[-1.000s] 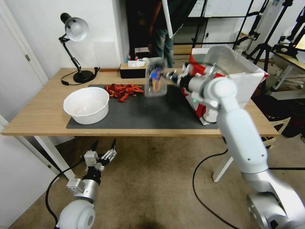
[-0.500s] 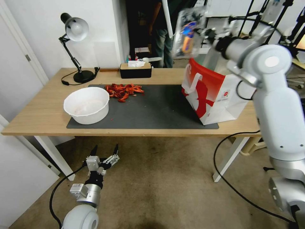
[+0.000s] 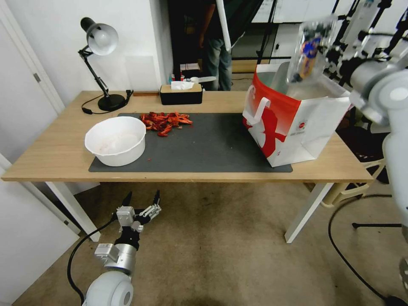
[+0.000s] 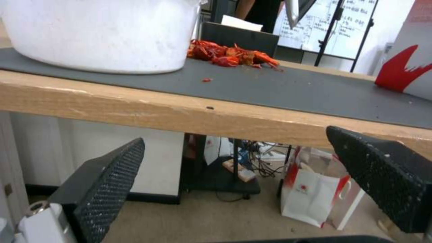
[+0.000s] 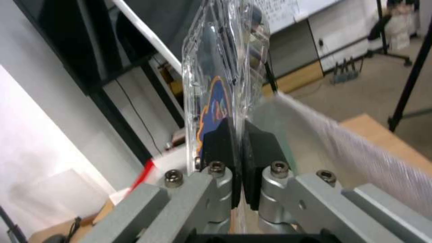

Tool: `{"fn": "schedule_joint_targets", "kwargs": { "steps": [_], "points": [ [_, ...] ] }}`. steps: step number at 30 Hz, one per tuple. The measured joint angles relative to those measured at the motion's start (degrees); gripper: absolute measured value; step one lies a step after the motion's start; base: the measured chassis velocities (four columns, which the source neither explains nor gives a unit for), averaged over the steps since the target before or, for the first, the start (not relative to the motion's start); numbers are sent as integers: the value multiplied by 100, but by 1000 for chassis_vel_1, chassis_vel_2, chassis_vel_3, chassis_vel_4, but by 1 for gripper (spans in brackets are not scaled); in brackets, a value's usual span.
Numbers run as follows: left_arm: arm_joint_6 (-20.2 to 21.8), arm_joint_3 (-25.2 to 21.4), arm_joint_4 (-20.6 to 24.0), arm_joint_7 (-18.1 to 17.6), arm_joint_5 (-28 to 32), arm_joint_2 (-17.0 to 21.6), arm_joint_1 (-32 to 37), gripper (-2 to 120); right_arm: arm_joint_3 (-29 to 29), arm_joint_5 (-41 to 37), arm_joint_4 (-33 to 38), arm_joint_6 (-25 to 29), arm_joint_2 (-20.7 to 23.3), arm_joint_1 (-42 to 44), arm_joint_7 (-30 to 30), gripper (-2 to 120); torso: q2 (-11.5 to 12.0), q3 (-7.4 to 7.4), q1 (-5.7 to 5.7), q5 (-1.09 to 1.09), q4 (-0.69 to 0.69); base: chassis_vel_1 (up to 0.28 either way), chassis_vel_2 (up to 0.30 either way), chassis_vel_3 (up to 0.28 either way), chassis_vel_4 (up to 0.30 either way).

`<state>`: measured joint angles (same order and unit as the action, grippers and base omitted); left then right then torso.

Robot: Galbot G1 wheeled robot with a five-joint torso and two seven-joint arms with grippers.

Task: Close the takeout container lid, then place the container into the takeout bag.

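The takeout container, a clear clamshell with dark berries and a blue-and-orange label, hangs on edge in the air above the open top of the takeout bag. Its lid lies closed against the base. My right gripper is shut on the container's rim, and in the right wrist view its black pads pinch the clear plastic. The red-and-white bag stands upright on the right end of the table, with its silvery lining below the container. My left gripper hangs open below the table's front edge.
A white bowl and a pile of red crayfish shells sit on the dark mat. A desk lamp and a black tissue box stand at the back. The wooden table edge runs just above my left gripper.
My right arm has swung the container up from over the mat and to the right, until it is above the bag's opening. The left arm has barely moved.
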<state>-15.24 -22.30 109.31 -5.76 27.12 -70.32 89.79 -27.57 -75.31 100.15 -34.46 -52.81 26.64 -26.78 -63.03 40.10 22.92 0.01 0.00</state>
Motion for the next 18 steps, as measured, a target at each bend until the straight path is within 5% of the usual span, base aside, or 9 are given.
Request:
{"fn": "schedule_joint_targets", "kwargs": {
  "steps": [11, 18],
  "points": [
    [68, 38, -44, -64, 121, 18, -56, 100, -167, -354, 210, -20, -207, 519, -245, 0, 0, 0, 0, -1, 0, 0, 0, 0, 0],
    [201, 33, 25, -97, 177, 74, -136, 100, -162, -509, 277, -24, -345, 622, -447, 23, 0, 0, 0, -2, 1, 0, 0, 0, 0]
  ]
}}
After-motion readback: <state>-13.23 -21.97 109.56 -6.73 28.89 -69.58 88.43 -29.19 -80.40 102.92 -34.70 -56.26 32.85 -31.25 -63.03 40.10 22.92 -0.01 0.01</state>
